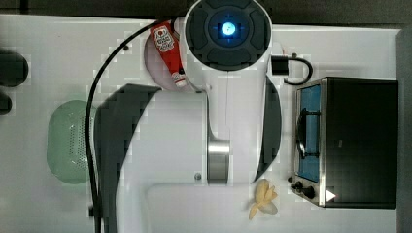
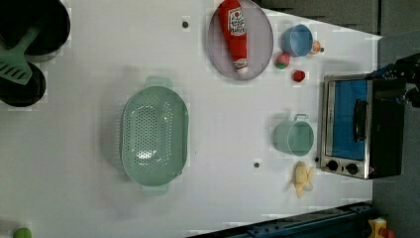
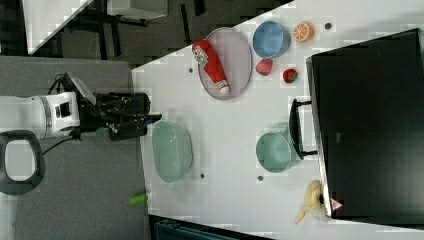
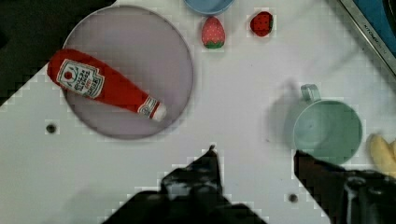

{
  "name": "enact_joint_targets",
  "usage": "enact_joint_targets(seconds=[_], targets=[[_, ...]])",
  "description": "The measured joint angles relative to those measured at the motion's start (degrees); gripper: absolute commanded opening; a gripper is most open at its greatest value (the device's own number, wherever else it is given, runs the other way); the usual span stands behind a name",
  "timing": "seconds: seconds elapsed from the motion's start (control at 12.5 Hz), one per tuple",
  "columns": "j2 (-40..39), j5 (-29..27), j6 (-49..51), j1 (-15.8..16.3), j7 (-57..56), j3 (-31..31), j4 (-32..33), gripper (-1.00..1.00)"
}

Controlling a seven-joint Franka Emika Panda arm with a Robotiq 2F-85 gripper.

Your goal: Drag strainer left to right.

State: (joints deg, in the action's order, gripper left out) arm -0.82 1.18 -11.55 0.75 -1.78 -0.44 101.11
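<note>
Strainer (image 2: 154,134) sitting on the white bench (image 2: 99,59), toward the left view's left, well apart from the mug (image 2: 294,137) and the plate (image 2: 241,39) with the ketchup bottle (image 2: 235,29). Likely light, stiff plastic, apt to slide easily; best hooked by the rim or one of the end handles. Claw (image 4: 254,161) spread and empty, hanging above bare bench between plate and mug in the wrist view. In the top view, much of the strainer covered by the arm (image 1: 228,97) and its cable.

Strainer (image 2: 154,135) — matt, perforated plastic
</note>
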Motion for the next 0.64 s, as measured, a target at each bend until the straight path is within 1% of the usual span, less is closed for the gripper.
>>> enact_joint_targets(seconds=[0.08, 0.16, 0.24, 0.32, 0.4, 0.48, 0.64], targets=[[5.1, 0.6, 3.3, -0.4, 2.4, 0.1, 6.0, 0.59], [11.3, -0.1, 7.1, -1.1, 4.2, 0.1, 11.5, 0.81], [17.1, -1.2, 9.1, -1.5, 6.0, 0.1, 15.6, 0.99], [21.7, -1.3, 8.7, -1.4, 7.9, 0.0, 17.0, 1.0], [25.0, -1.9, 6.4, -1.6, 8.9, 0.6, 16.5, 1.0], [26.5, -2.7, 3.8, -1.8, 9.3, 1.8, 15.3, 1.0], [26.2, -2.2, 2.3, -1.5, 11.2, 5.2, 12.4, 1.0]])
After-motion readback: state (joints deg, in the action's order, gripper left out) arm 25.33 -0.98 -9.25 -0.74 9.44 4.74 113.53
